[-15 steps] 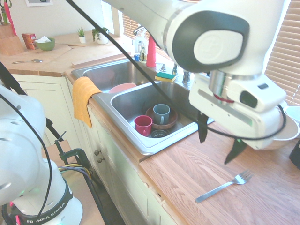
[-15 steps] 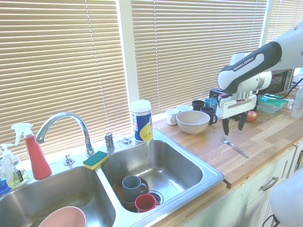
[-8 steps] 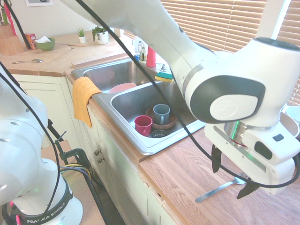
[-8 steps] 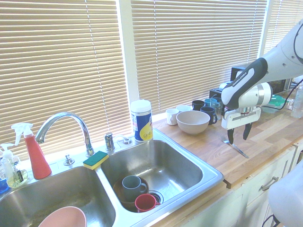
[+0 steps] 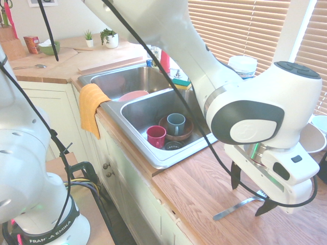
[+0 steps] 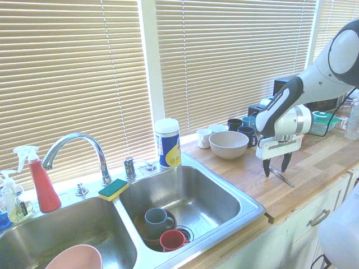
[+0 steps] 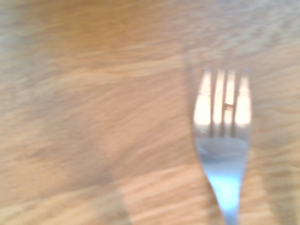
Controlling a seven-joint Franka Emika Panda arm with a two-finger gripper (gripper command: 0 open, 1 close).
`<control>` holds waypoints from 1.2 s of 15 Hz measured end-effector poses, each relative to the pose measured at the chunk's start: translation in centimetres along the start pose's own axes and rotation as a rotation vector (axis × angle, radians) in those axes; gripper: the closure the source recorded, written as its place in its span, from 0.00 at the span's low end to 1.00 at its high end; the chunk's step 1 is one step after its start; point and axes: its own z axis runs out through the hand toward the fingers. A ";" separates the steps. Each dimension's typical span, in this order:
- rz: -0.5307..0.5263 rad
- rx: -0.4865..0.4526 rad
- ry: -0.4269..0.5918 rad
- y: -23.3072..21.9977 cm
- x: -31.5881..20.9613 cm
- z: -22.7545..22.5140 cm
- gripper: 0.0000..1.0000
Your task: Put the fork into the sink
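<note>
The slim silver metal fork (image 5: 239,206) lies flat on the wooden counter (image 5: 204,189), right of the steel double-basin sink (image 5: 153,153). The white arm's gripper (image 5: 250,194) hangs low over it with fingers spread on both sides, probably to pinch the handle. "FRANKA EMIKA" is printed on the arm's base.

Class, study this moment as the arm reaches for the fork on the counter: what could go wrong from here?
1. The slim silver metal fork lies flat on the wooden countertop; the open gripper may scrape wood or slip off it.
2. A red mug and grey mug stand in the stainless steel sink; a dropped fork could strike them.
</note>
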 end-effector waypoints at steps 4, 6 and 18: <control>0.007 0.005 0.000 -0.1 0.2 0.0 1.00; 0.010 0.007 0.001 -0.1 0.2 0.1 1.00; 0.021 0.016 0.001 0.0 0.4 0.0 1.00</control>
